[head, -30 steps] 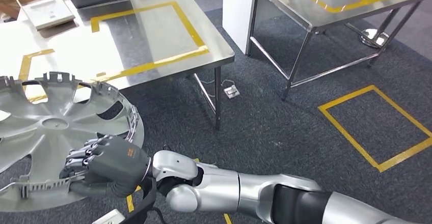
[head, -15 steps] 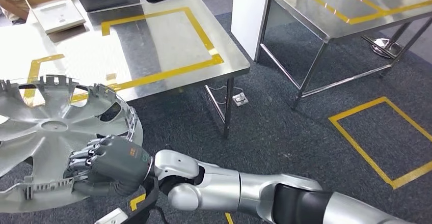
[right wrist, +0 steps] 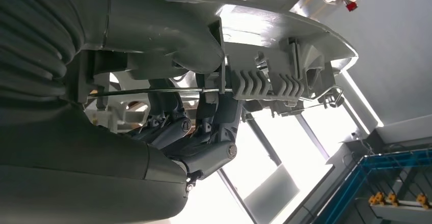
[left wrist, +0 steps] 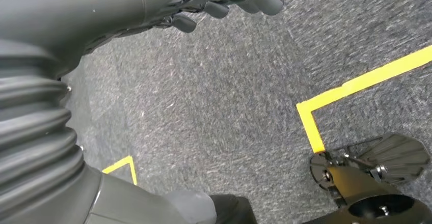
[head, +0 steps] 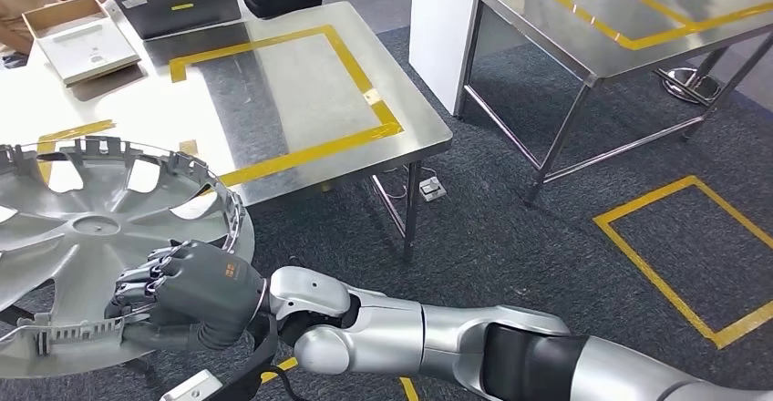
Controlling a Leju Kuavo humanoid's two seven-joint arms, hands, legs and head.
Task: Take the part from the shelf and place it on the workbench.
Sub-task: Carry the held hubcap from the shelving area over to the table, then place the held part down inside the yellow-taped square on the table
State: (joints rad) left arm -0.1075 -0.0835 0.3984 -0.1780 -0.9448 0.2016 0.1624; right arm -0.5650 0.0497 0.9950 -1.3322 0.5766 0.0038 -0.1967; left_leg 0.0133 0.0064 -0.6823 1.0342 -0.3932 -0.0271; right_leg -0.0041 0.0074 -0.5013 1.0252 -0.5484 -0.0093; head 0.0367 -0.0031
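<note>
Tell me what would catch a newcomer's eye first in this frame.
The big silver hubcap at the lower left of the head view, gripped at its near rim by the right hand, whose silver arm stretches in from the lower right. Behind it stands a steel table marked with a yellow tape rectangle, and a second taped table sits at the upper right.
</note>
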